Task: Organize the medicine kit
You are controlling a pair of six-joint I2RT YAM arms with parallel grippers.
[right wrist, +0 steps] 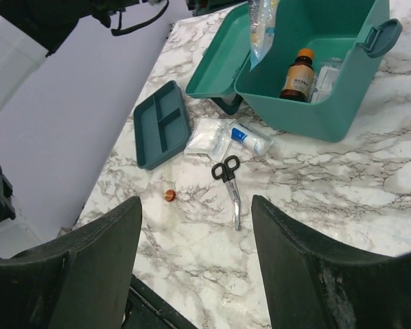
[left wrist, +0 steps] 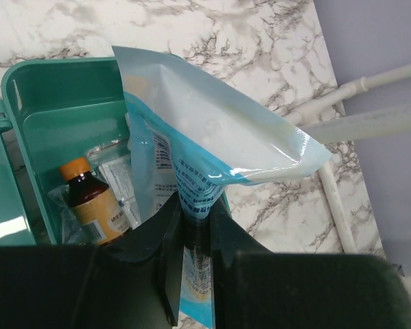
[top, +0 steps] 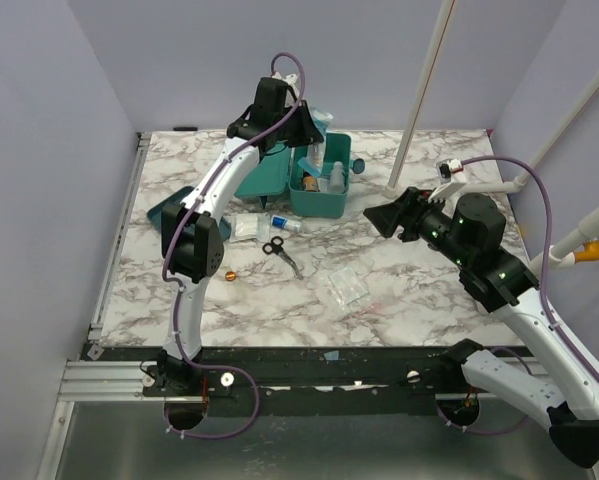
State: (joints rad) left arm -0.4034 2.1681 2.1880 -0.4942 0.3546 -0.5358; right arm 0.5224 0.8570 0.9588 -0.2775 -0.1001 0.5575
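Observation:
The medicine kit [top: 317, 205] stands open at the back middle of the table, lid [top: 264, 180] swung to its left. In the wrist views the medicine kit [left wrist: 61, 89] [right wrist: 315, 116] holds a brown bottle [left wrist: 92, 199] [right wrist: 298, 72] with an orange cap and some clear packets. My left gripper [top: 299, 125] [left wrist: 197, 205] hangs over the kit's far side, shut on a blue-and-white pouch [left wrist: 205, 130] [right wrist: 263, 20] whose lower end is still above the box. My right gripper [top: 379, 218] [right wrist: 195, 205] hovers open above the table right of the kit, holding nothing.
A dark teal compartment tray [top: 174, 205] [right wrist: 162, 125] lies left of the kit. In front are a gauze pack [top: 246, 227], a blue-white tube [top: 287, 223], black-handled scissors [top: 281, 252] [right wrist: 229, 181], a small orange cap [top: 230, 274] and a clear plastic bag [top: 346, 288]. A white pole [top: 424, 90] leans at the back right.

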